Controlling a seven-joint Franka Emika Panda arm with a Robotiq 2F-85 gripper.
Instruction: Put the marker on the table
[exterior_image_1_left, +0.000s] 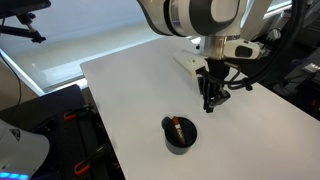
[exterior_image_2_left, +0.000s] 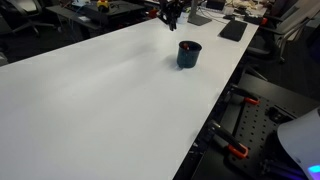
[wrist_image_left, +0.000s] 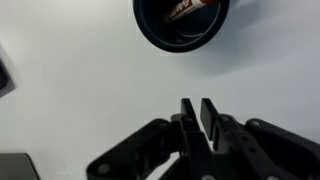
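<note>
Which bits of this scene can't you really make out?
- Marker: wrist view, cut off by the top edge, as is the black cup holding it.
- Marker, exterior view: partly hidden behind the cup's wall.
- Tool: exterior view, too small and dark against the clutter behind.

Bright, even light; soft, low-resolution pictures.

Red-orange marker (exterior_image_1_left: 176, 124) sits inside black cup (exterior_image_1_left: 181, 138) on white table (exterior_image_1_left: 130, 85).
</note>
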